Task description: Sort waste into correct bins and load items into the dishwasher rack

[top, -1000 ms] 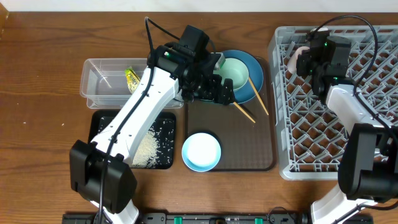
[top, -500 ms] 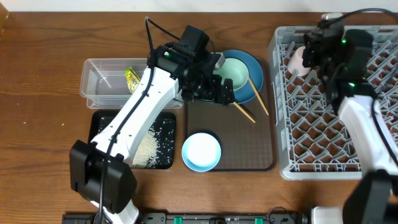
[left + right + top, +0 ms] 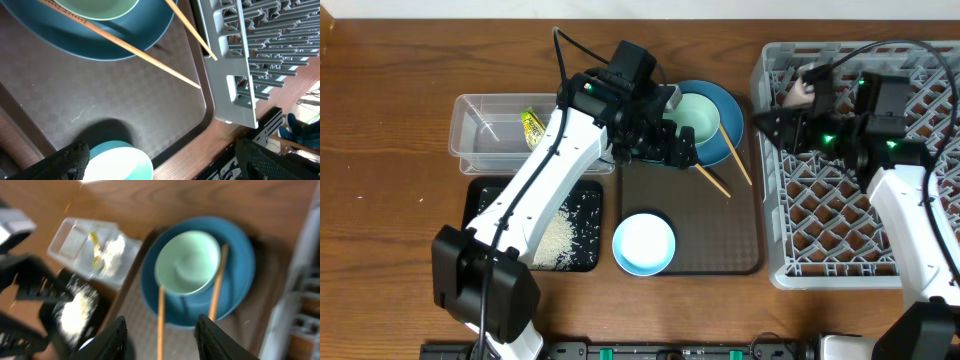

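Swung round since a second ago, the right gripper (image 3: 768, 125) has left the pink cup (image 3: 802, 87) and now points leftward off the rack's left edge; the left arm has not moved.

The grey dishwasher rack (image 3: 840, 230) lies under and behind the right gripper. That arm and its cables cover part of the rack's upper rows. The pink cup sits in the rack's far left corner, just behind the gripper, with a cable crossing it. In the right wrist view, which is blurred, the fingers (image 3: 114, 339) stand apart with nothing between them.

The brown serving tray (image 3: 720, 235) lies between the two grippers. On its far end is the dark blue plate (image 3: 732, 122), holding the pale mint bowl (image 3: 700, 115). Two wooden chopsticks (image 3: 736, 150) lean from the plate onto the tray.

The left gripper (image 3: 670, 148) hovers at the plate's near left edge, hiding it. Its jaws are spread wide and empty. The white and light-blue bowl (image 3: 643, 243) sits on the tray just below it.

Behind this gripper its arm crosses the clear tub (image 3: 460, 140) and the black tray (image 3: 478, 195). The tub holds the yellow-green wrapper (image 3: 532, 128) and the white tissue (image 3: 114, 250). Rice (image 3: 560, 235) lies in the black tray.
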Tool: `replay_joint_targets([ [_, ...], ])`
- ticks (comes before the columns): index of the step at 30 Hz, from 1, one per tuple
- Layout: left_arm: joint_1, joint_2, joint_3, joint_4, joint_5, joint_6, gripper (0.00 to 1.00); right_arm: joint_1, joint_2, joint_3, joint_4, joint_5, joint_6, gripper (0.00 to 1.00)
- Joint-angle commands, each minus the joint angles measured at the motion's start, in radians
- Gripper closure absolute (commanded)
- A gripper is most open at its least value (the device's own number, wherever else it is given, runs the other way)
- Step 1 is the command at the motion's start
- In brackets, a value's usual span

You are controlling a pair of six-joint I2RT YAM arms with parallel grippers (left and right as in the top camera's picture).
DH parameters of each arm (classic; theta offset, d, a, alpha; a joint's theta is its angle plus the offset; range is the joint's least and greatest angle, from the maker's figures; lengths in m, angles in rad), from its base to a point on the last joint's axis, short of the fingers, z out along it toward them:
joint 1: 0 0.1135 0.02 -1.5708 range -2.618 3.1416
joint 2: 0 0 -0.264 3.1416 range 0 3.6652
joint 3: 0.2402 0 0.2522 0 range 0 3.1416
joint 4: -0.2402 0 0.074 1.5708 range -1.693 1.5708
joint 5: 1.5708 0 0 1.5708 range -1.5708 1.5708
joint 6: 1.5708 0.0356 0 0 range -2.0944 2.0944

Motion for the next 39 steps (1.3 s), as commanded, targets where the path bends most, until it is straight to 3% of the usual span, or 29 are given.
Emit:
replay_joint_targets([
  [1,0.003,0.0,0.004,-0.001,-0.002,0.006,0.04,0.038,0.002,0.001,-0.035,-0.05,-0.042,0.56],
  [12,0.11,-0.014,0.029,-0.014,-0.002,0.007,0.04,0.149,0.002,0.001,-0.129,0.091,-0.093,0.56],
  [27,0.707,-0.077,0.029,-0.17,-0.002,0.006,0.04,0.38,0.034,-0.011,-0.139,0.396,-0.12,0.49],
  [32,0.825,-0.077,0.029,-0.173,-0.002,0.006,0.04,0.431,0.061,-0.025,-0.14,0.539,-0.119,0.44],
  [39,0.904,-0.077,0.029,-0.173,-0.002,0.006,0.04,0.446,0.131,-0.033,-0.168,0.56,-0.12,0.44],
])
